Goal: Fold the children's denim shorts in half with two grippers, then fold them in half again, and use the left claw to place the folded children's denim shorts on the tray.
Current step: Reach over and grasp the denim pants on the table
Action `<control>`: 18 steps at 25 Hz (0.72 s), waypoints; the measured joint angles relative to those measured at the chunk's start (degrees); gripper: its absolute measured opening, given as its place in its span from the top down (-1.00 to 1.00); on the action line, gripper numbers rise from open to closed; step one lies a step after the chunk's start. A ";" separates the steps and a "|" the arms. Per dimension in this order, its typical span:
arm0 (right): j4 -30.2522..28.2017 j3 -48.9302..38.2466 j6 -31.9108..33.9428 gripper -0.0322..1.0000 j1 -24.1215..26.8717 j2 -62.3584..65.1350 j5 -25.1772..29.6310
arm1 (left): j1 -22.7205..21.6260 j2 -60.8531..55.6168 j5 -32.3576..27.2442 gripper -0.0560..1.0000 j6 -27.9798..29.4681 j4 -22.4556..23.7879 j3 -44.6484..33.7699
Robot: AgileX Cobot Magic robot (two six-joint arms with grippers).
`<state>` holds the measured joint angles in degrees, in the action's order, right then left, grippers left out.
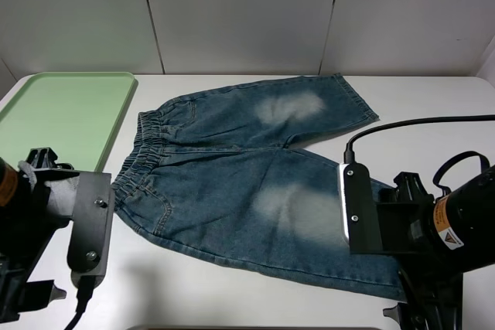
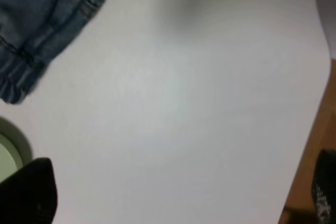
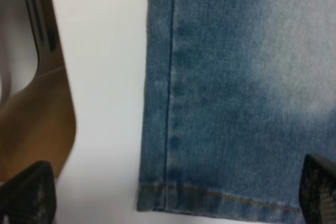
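The children's denim shorts (image 1: 232, 168) lie spread flat on the white table, with the gathered waistband (image 1: 143, 152) at the left and both legs pointing right. Each leg has a pale faded patch. The pale green tray (image 1: 62, 113) sits at the far left, beside the waistband. My left arm (image 1: 46, 214) hovers at the near left. In the left wrist view its gripper (image 2: 176, 198) is open and empty over bare table, near the waistband corner (image 2: 31, 51). My right arm (image 1: 418, 222) hovers at the near right. Its gripper (image 3: 173, 195) is open and empty above the near leg's hem (image 3: 210, 198).
The table's near edge (image 3: 68, 145) runs close to the near leg's hem, with brown floor (image 3: 31, 129) beyond it. A corner of the tray (image 2: 6, 145) shows in the left wrist view. A grey panelled wall (image 1: 247, 13) stands behind the table.
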<state>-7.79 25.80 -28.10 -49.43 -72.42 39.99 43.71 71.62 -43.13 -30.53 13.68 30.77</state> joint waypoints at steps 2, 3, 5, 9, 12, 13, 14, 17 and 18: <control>-0.48 0.00 0.00 -0.41 0.07 -1.74 -1.26 | -1.19 2.77 0.99 -0.92 -0.43 1.35 0.00; -0.85 0.00 0.00 -0.41 0.07 -2.76 -1.97 | -1.60 4.18 1.53 -0.91 -0.57 1.73 0.00; -1.75 0.00 0.00 -0.41 1.09 -4.70 -3.38 | -2.31 6.45 2.71 -0.90 -0.63 2.06 0.05; -2.24 0.00 0.00 -0.41 4.43 -8.53 -6.98 | -2.78 8.34 5.11 -0.89 -1.09 2.33 0.22; -2.23 0.05 0.00 -0.41 6.36 -11.12 -9.42 | -2.78 8.34 7.46 -0.89 -1.77 2.48 0.28; -2.19 0.05 0.00 -0.41 6.59 -12.13 -10.03 | -2.78 8.34 7.97 -0.89 -2.01 2.53 0.28; -2.16 0.05 0.00 -0.41 6.73 -13.19 -10.50 | -2.78 8.34 8.35 -0.89 -2.26 2.68 0.28; -2.11 0.10 0.00 -0.41 6.73 -16.44 -11.51 | -2.78 8.34 9.13 -0.89 -2.88 3.71 0.28; -1.95 0.10 0.00 -0.41 6.73 -17.43 -11.59 | -2.78 8.34 9.14 -0.89 -2.96 4.24 0.28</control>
<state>-9.74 25.90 -28.10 -42.70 -89.85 28.40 40.93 79.97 -33.99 -33.49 17.92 31.06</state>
